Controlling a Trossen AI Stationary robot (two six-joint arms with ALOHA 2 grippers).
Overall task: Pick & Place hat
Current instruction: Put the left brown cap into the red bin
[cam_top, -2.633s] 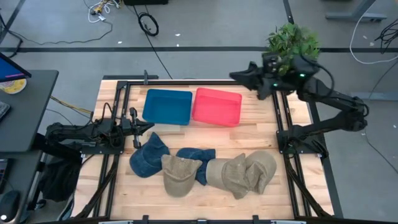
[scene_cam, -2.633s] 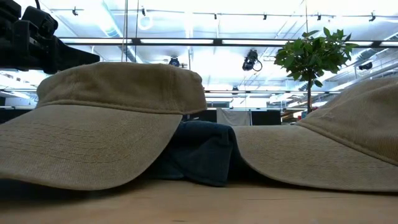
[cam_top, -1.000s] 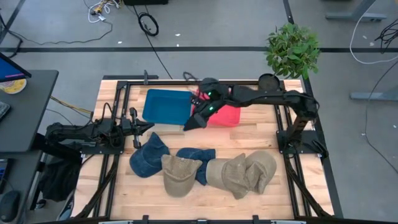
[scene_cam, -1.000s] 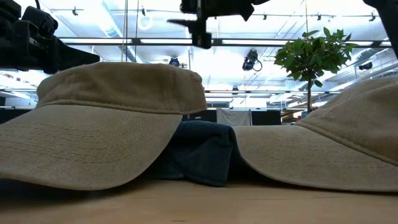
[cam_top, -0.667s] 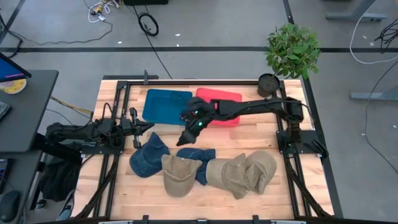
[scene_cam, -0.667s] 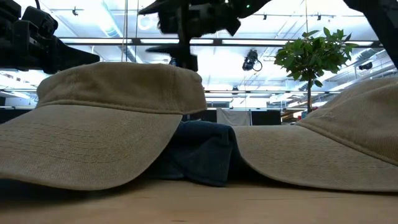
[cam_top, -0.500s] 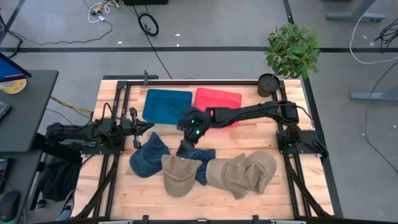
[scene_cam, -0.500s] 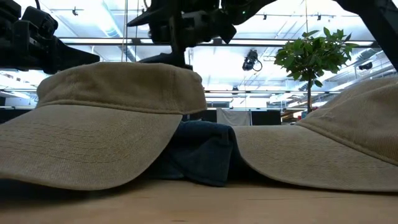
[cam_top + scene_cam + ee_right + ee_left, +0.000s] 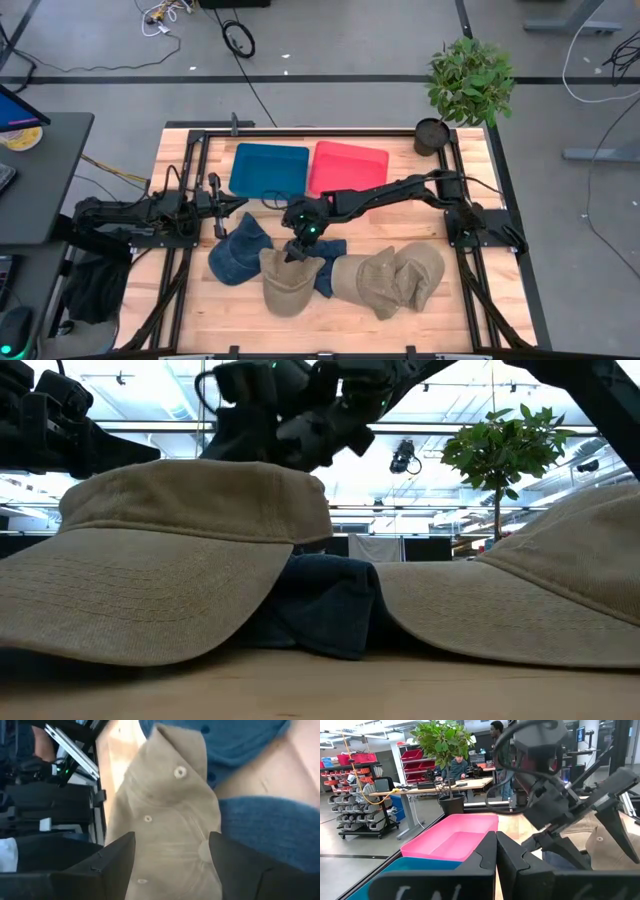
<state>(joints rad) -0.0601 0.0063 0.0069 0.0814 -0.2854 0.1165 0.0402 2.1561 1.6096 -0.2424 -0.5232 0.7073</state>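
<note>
Fingers of your right tool (image 9: 298, 246) stand wide apart, hanging just above the crown of the tan hat (image 9: 287, 278); in the right wrist view the two fingers (image 9: 120, 865) frame that tan hat (image 9: 165, 845) with nothing between them touching it. You can see the same tool (image 9: 275, 425) in the low view, right over the hat's top (image 9: 190, 510). That hat lies near the middle of the table (image 9: 190, 310), overlapping a dark blue hat (image 9: 318, 255). To its left lies another blue hat (image 9: 235, 255); to its right, two more tan hats (image 9: 395, 278). Farther back sit a blue tray (image 9: 268, 170) and a pink tray (image 9: 348, 166). Your left tool (image 9: 222, 212) waits closed at the table's left side.
</note>
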